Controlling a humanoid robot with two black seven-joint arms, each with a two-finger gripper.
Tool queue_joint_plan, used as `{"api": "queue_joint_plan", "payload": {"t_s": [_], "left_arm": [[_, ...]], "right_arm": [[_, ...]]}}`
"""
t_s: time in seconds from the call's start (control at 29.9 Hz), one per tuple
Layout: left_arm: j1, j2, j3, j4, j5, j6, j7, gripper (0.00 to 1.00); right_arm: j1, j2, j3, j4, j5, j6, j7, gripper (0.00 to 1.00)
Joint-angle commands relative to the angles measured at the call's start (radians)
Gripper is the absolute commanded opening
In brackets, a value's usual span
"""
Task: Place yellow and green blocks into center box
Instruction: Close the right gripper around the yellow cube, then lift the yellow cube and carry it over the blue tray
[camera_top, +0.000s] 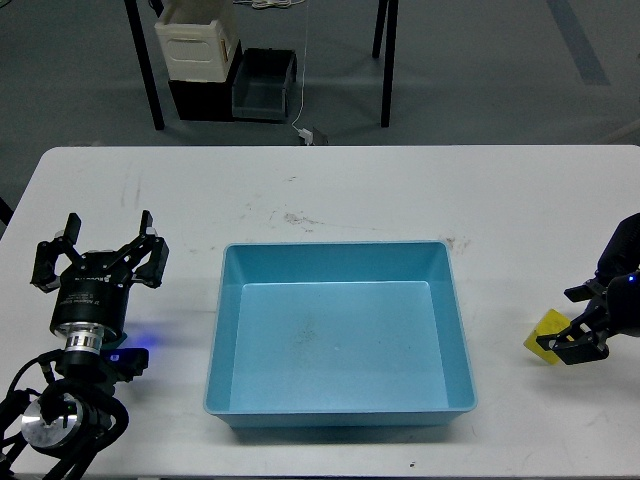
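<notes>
A yellow block (542, 338) lies on the white table (350, 190) at the right, partly covered by my right gripper (575, 323). The gripper comes in from the right edge, and its two dark fingers stand apart, one at the block's far side and one at its near side. I cannot tell whether they touch it. The blue center box (340, 412) is empty. My left gripper (100, 255) is open and empty at the left of the table, pointing away from me. A green block is partly in view, mostly hidden behind my left arm.
A blue light (130, 352) glows on my left arm near the table's left front. Beyond the table's far edge, black table legs (148, 75), a cream crate (195, 40) and a dark bin (262, 85) stand on the floor.
</notes>
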Motion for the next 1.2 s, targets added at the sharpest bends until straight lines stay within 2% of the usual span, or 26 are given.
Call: {"api": "queue_joint_plan", "payload": {"t_s": [0.0, 0.37, 0.57, 0.74, 0.77, 0.8, 0.84, 0.97, 1.17], "left_arm": [[0.000, 0.001, 0.000, 0.001, 0.001, 0.000, 0.000, 1.00], [0.000, -0.001, -0.002, 0.003, 0.002, 0.000, 0.000, 1.00], [0.002, -0.002, -0.006, 0.006, 0.002, 0.000, 0.000, 1.00], [0.003, -0.001, -0.006, 0.006, 0.002, 0.000, 0.000, 1.00], [0.003, -0.001, -0.008, 0.006, 0.002, -0.001, 0.000, 1.00], [0.003, -0.001, -0.008, 0.006, 0.002, -0.001, 0.000, 1.00], [0.005, -0.001, -0.009, 0.006, 0.002, 0.000, 0.000, 1.00], [0.008, -0.001, -0.011, 0.006, 0.002, 0.000, 0.000, 1.00], [0.012, 0.006, -0.012, 0.006, 0.002, 0.000, 0.000, 1.00]], "right_arm": [[0.005, 0.002, -0.025, -0.006, 0.002, 0.020, 0.000, 0.99], [0.004, 0.018, -0.055, -0.011, -0.005, 0.020, 0.000, 0.95], [0.000, 0.064, -0.056, -0.051, -0.008, 0.020, 0.000, 0.74], [0.005, 0.082, -0.056, -0.058, -0.007, 0.020, 0.000, 0.64], [0.005, 0.082, -0.056, -0.060, -0.007, 0.020, 0.000, 0.50], [0.005, 0.079, -0.058, -0.058, -0.008, 0.024, 0.000, 0.29], [0.007, 0.078, -0.056, -0.060, -0.008, 0.024, 0.000, 0.20], [0.025, 0.071, -0.056, -0.055, -0.007, 0.023, 0.000, 0.18], [0.198, 0.013, -0.032, -0.034, 0.012, 0.018, 0.000, 0.17]]}}
